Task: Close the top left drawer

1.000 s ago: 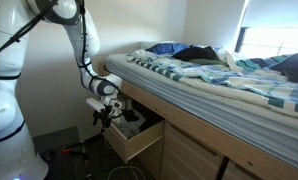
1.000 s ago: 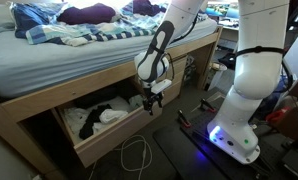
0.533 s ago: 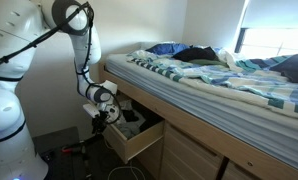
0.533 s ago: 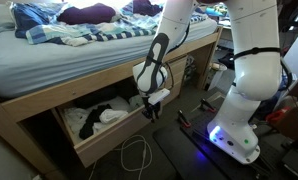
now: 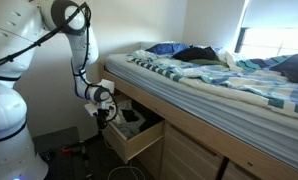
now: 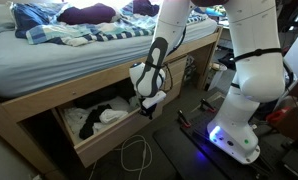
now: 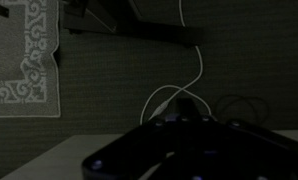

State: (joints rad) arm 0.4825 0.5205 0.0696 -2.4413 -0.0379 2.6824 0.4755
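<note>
The top left drawer (image 5: 136,143) of the light-wood bed frame stands pulled out, with dark and white clothes (image 6: 95,118) inside it. In both exterior views its flat front panel (image 6: 126,137) faces the floor space. My gripper (image 5: 102,114) hangs at the drawer's outer front corner (image 6: 147,107), pointing down, close to the panel; whether it touches is unclear. In the dim wrist view the gripper (image 7: 184,104) shows dark fingers pressed together over the floor, shut with nothing between them.
A bed (image 5: 209,80) with striped bedding and piled clothes lies above the drawers. Matching shut drawer fronts (image 5: 192,156) continue along the frame. A white cable (image 6: 139,155) lies on the floor, a patterned rug (image 7: 24,50) beside it. My white base (image 6: 239,120) stands nearby.
The jaws have gone from open to shut. The arm has shifted slightly along the bed frame and lower, bringing the gripper to the drawer's front corner.
</note>
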